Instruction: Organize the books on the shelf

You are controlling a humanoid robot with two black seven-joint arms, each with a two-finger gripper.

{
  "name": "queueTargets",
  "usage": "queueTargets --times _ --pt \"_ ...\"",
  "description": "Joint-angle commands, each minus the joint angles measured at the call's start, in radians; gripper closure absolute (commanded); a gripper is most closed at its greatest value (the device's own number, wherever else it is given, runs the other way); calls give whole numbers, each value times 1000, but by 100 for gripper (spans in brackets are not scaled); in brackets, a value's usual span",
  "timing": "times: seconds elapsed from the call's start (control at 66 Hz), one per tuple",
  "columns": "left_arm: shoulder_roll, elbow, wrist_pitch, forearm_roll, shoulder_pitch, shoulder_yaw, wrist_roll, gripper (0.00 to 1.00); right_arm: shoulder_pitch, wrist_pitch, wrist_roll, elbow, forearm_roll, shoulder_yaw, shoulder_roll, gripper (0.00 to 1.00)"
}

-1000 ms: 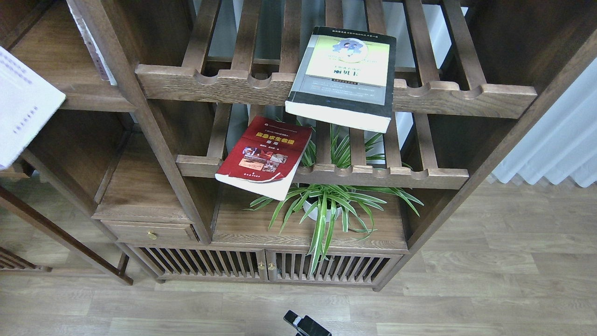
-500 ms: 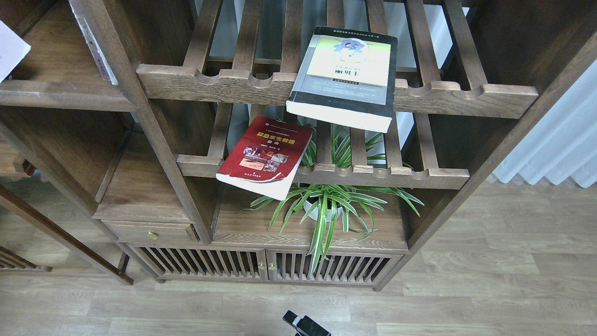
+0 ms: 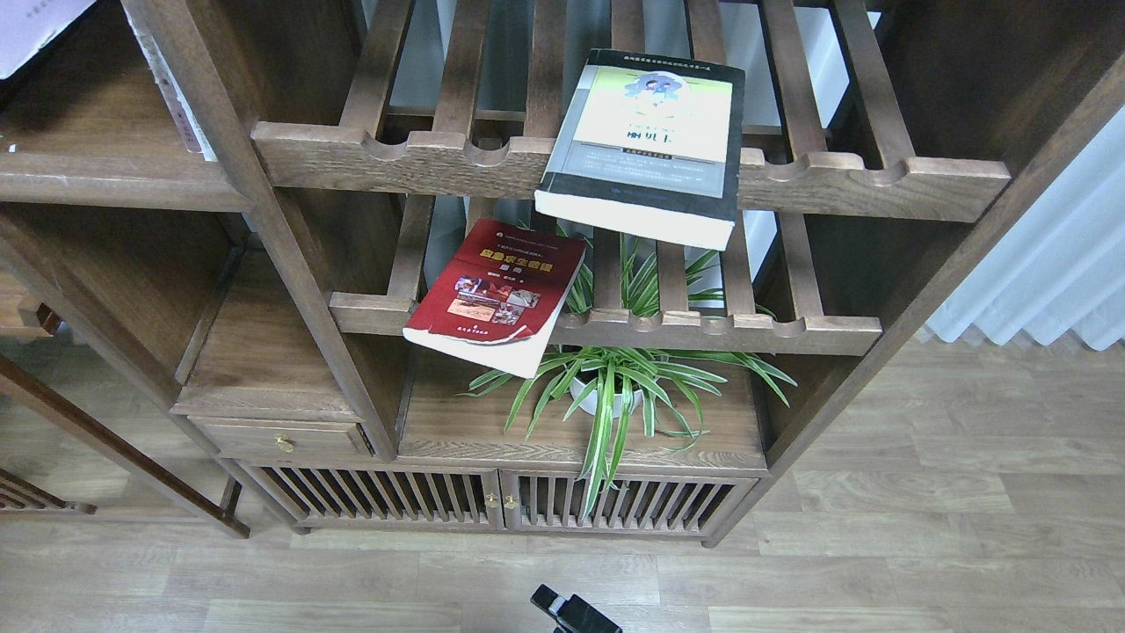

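Seemingly no fingers showed, their state untellable, while the lavender-white book [image 3: 35, 31] hung over the shelf [image 3: 114, 176] at far upper left, nearer the left arm, long axis unclear.

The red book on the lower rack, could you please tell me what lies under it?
Under the red book: the slatted rack's rail, and a plant's leaves poking out below. Anything directly beneath the cover is hidden.
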Motion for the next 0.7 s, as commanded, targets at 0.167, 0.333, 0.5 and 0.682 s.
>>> queueTargets --times 0.167,0.333,0.5,0.682 --pt "-7 102 0 -2 -101 144 0 93 0 0 0 1 -1 -3 0 1" --pt "-32 107 0 -6 -104 185 0 93 0 0 0 1 -1 -5 0 1" --pt "-38 98 0 -12 -104 204 0 87 0 0 0 1 -1 -3 0 1" --pt "-47 90 0 -43 -90 196 0 66 0 0 0 1 -1 -5 0 1"
